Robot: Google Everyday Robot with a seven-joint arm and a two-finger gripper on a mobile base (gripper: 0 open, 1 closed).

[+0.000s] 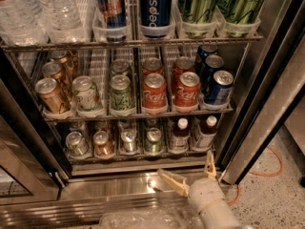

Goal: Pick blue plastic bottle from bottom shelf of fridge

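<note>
The fridge (267,99) stands open in the camera view. On its bottom shelf (138,155), at the right end, stands the blue plastic bottle (205,131), small and stubby with a white cap, dark contents and a pale label. A second bottle of the same kind (179,133) stands just left of it. My gripper (191,173) is open and empty. It is low in front of the fridge's sill, below and slightly left of the bottles and apart from them. One finger (172,182) points left and the other finger (209,163) points up.
Several cans (121,141) fill the left lanes of the bottom shelf. The rack above holds red cola cans (155,93), green, gold and blue cans. Water bottles (33,8) and tall cans stand on top. The door frame (279,113) slants at the right. An orange cable (271,168) lies on the floor.
</note>
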